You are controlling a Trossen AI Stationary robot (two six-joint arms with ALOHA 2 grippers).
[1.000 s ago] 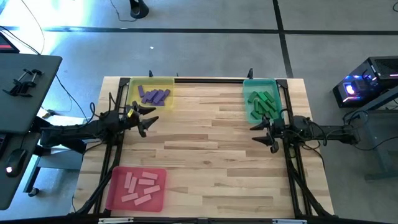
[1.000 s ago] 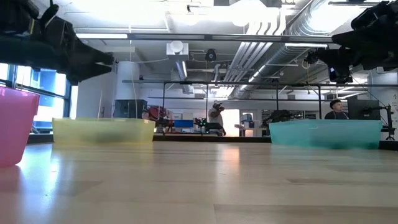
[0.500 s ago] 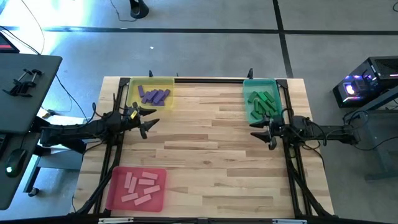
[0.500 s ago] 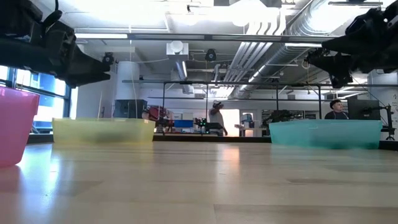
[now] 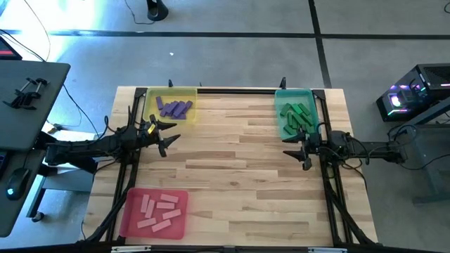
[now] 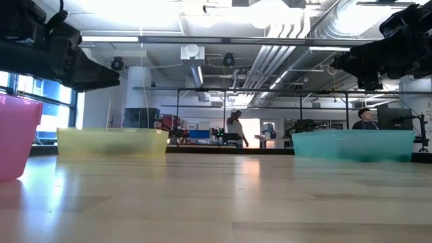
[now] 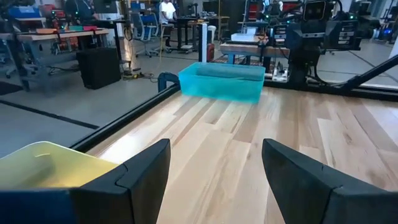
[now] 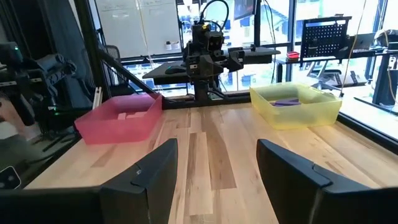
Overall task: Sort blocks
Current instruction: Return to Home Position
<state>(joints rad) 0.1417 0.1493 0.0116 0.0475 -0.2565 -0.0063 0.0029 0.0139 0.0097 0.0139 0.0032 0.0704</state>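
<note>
Overhead I see blocks [image 5: 174, 107] inside trays [image 5: 171, 90], low camera only walls; left gripper [image 7: 216, 146], right gripper [image 8: 217, 146] both spread, empty.

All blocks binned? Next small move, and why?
Probably just pull both arms back to home, with no further pick. The left tool and right tool are open and empty. Purple blocks lie in the yellow tray, green blocks in the teal tray, pink blocks in the red tray; none shows loose on the table.

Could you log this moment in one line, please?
left gripper: open, empty | right gripper: open, empty | blocks: in trays
</note>
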